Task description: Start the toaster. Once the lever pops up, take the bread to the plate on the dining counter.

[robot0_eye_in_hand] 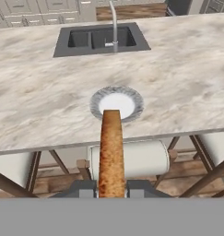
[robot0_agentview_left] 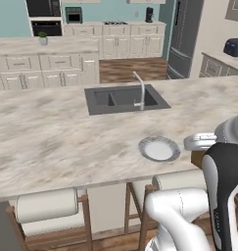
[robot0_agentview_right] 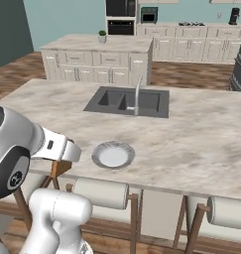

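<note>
in the hand view the gripper (robot0_eye_in_hand: 111, 188) is clamped on the bread (robot0_eye_in_hand: 111, 152), edge-on, its long axis running up the frame toward the plate (robot0_eye_in_hand: 116, 103) at centre, on the dining counter (robot0_eye_in_hand: 39, 101).

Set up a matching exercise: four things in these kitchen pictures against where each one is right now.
Things:
1. thin golden-brown bread slice
2. round grey-white plate
3. dark grey inset sink
4. dark navy-blue toaster

Places:
A. far right counter
B. near the marbled dining counter's front edge
C. between the shut gripper's fingertips
D. behind the plate

Pairs: 1-C, 2-B, 3-D, 4-A
</note>
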{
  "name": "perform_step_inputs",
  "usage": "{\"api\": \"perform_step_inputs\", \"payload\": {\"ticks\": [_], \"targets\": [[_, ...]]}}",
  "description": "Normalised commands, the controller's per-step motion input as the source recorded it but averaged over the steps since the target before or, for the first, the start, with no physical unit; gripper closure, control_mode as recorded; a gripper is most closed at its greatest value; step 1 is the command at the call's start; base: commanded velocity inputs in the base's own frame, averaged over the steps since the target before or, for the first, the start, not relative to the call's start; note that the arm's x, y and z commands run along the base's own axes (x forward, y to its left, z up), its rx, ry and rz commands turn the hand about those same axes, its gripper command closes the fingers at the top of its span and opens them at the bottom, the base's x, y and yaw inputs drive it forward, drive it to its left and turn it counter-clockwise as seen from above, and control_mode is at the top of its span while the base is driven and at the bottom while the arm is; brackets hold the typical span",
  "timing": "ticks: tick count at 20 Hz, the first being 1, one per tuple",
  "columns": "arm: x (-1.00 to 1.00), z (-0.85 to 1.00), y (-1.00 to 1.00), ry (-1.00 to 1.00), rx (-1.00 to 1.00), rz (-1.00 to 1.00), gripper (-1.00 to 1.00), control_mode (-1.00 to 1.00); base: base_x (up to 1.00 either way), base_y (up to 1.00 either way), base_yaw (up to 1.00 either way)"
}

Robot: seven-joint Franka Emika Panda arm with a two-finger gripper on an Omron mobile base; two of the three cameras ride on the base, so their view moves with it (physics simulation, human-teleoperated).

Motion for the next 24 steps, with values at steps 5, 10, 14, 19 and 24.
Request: {"api": "perform_step_inputs", "payload": {"ticks": [5, 10, 14, 19, 24], "targets": [[0.00, 0.00, 0.00, 0.00, 0.00, 0.00, 1.00, 1.00, 0.61, 0.00, -0.10], [0.70, -0.12, -0.10, 0.00, 0.02, 0.00, 1.00, -1.00, 0.13, 0.00, -0.01], [1.00, -0.31, -0.28, 0.00, 0.09, 0.12, 1.00, -1.00, 0.00, 0.00, 0.00], [0.90, -0.48, -0.19, 0.00, 0.07, 0.17, 1.00, -1.00, 0.00, 0.00, 0.00], [0.76, -0.43, -0.03, 0.00, 0.02, 0.09, 1.00, -1.00, 0.00, 0.00, 0.00]]}}
